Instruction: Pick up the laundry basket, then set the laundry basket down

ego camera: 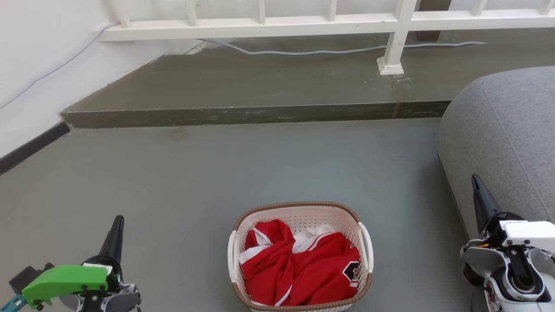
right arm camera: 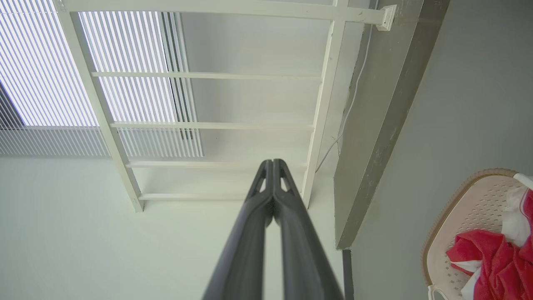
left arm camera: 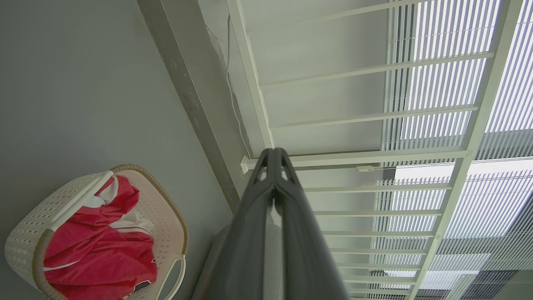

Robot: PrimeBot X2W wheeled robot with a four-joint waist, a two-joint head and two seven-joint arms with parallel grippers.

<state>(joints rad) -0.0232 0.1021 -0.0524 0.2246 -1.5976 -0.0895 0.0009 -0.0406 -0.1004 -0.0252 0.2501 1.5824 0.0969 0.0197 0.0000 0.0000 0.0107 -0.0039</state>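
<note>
A: One laundry basket [ego camera: 303, 216] sits on the floor [ego camera: 173, 173], midway between left tool [ego camera: 115, 236] and right tool [ego camera: 480, 197], well apart from both.
B: Both tools pinched shut, empty. Risk?
A: I'd guess uneven grips on its handles [ego camera: 367, 247] tilting it, spilling the red clothes [ego camera: 303, 268].

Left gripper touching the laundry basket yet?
Apart. Head view shows a stretch of floor between the left gripper and the laundry basket.

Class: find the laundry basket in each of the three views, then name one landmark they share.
Head view: laundry basket, bottom centre, on the floor.
Left wrist view: laundry basket, lower left corner.
Right wrist view: laundry basket, lower right edge, cut off.
Shared landmark: the white railing.
</note>
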